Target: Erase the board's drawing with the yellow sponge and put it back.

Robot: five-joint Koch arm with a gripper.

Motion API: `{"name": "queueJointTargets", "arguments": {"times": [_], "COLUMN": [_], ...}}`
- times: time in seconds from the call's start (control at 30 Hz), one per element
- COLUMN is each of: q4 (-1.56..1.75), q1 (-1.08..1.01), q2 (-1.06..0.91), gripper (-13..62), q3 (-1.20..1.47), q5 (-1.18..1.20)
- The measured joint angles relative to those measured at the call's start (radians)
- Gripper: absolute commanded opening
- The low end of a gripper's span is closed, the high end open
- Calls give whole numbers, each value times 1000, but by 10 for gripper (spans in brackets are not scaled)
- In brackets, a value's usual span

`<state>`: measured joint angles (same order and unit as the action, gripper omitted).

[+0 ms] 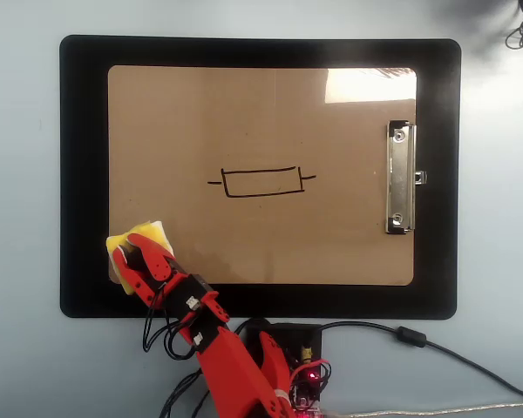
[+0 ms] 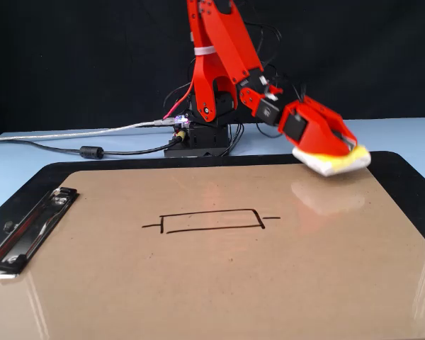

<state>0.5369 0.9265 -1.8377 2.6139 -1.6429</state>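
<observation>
- Fixed view, nearest edge: the board, tan, glossy, lies flat on a black mat; silver clip at its left short edge.
- Mid-board: the drawing, a long thin black rectangle w/ a dash each end, intact; overhead view has it at board centre, well apart from the sponge.
- Further back, right corner of board: the yellow sponge is tilted and lifted clear of the surface; its pale reflection sits on the board below. Overhead view: sponge over the board's lower-left corner.
- Gripper clamped on the sponge from above; jaws narrow, red fingers cover most of it. Overhead same grip.
- Behind: red arm rises from its base on the light-blue table; cables run off left.
- Farthest: black backdrop.
</observation>
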Motion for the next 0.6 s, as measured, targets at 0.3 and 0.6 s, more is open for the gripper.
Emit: {"name": "queueJointTargets", "arguments": {"times": [0.3,0.6], "q4": [-1043,-1163], "q1": [-330,-842], "q2": [-468,-425], "gripper": [-79,-80], "q3": [-235,-307], "q5": [-55,167]}}
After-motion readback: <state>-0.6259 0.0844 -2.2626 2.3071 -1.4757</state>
